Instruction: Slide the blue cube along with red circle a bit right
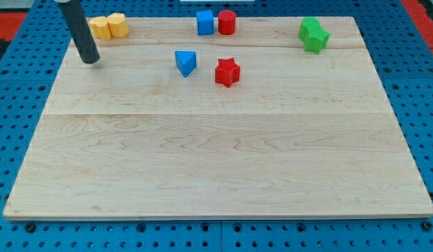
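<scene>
The rod's upper part is cut off by the view's top edge, so only its dark, smooth lower length shows. My tip [90, 60] is a plain rod end with nothing to open or close and it holds nothing; it rests on the board near the top-left corner, touching no block.

Just to the view's upper right of my tip sit two yellow blocks pressed together: a yellow block [99, 27] whose outline is hard to read, and a yellow hexagon-like block [118, 24] beside it.

Well to the right of my tip, along the top edge, the blue cube [205, 22] and the red cylinder [226, 22] stand side by side, touching or nearly so; the gap cannot be made out. The cube lies on the side nearer my tip.

To the right of my tip and slightly lower are a blue triangular block [186, 62] and, just beyond it, a red star [228, 72], apart from each other.

Farthest from my tip, at the top right, two green blocks [313, 33] overlap so that their shapes blur together; one looks star-like.

The wooden board [216, 161] is pale with visible grain and seams, lying on a blue perforated surface [420, 84].
</scene>
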